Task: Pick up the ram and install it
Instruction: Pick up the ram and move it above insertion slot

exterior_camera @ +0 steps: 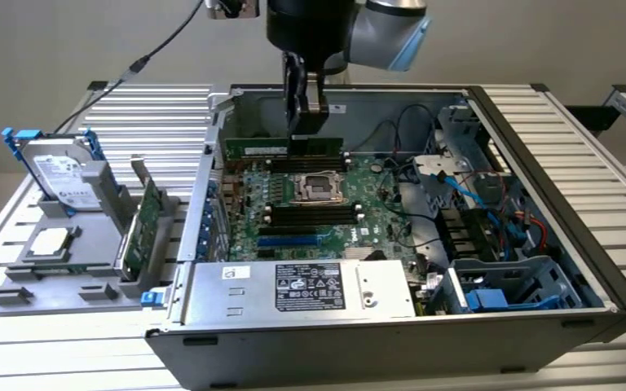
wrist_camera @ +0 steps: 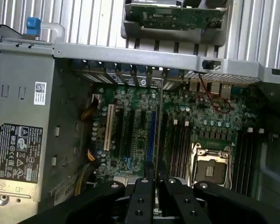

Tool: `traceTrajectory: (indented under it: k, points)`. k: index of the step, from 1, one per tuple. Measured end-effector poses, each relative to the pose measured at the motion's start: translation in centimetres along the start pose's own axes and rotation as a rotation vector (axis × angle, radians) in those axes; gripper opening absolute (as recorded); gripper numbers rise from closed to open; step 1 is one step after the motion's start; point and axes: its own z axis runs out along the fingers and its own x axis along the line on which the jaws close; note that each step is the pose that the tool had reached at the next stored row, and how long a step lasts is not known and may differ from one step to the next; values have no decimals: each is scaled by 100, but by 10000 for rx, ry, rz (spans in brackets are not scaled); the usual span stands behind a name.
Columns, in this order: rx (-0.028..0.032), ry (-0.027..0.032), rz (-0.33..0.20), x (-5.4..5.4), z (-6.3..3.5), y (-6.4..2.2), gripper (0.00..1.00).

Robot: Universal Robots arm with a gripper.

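claw: the gripper (exterior_camera: pixel 306 130) hangs above the open PC case (exterior_camera: pixel 606 285), still high over the board. Its fingers are pinched together on the ram, so it's clamped, not apart.
ram: the ram (exterior_camera: pixel 258 149) is held on its long edge, lying level. Most of it sticks out of the fingers toward the exterior view's left.
ram vs board: it's over the near side of the CPU socket (exterior_camera: pixel 319 186), well above the board.
near slots: the black memory slots (exterior_camera: pixel 307 214) on the near side of the socket have nothing in them.
wrist cam: the gripper (wrist_camera: pixel 150 184) fingertips sit close together, and a thin edge runs out from between them over the motherboard (wrist_camera: pixel 130 100).
power supply: the grey box with the label (exterior_camera: pixel 302 287) sits along the front of the case.
outside the case: a grey holder (exterior_camera: pixel 41 285) stands on the slatted table (exterior_camera: pixel 160 110), at the exterior view's left.
holder contents: a hard drive (exterior_camera: pixel 61 175) with blue rails, a green expansion card (exterior_camera: pixel 139 224) standing upright, and a square chip (exterior_camera: pixel 52 242) lying flat.
cables: blue and black ones are bunched at the case's side on the exterior view's right (exterior_camera: pixel 476 195).
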Motion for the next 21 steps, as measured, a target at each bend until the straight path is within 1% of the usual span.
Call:
traceTrajectory:
  k: [3,6,10,17,21]
  points:
    - [0,4,0,-89,32,-113,14]
    - [-1,7,1,-181,60,-206,14]
    - [0,6,1,-259,92,-318,14]
    - [0,6,7,-345,152,-501,14]
    - [-1,0,67,-373,200,-554,14]
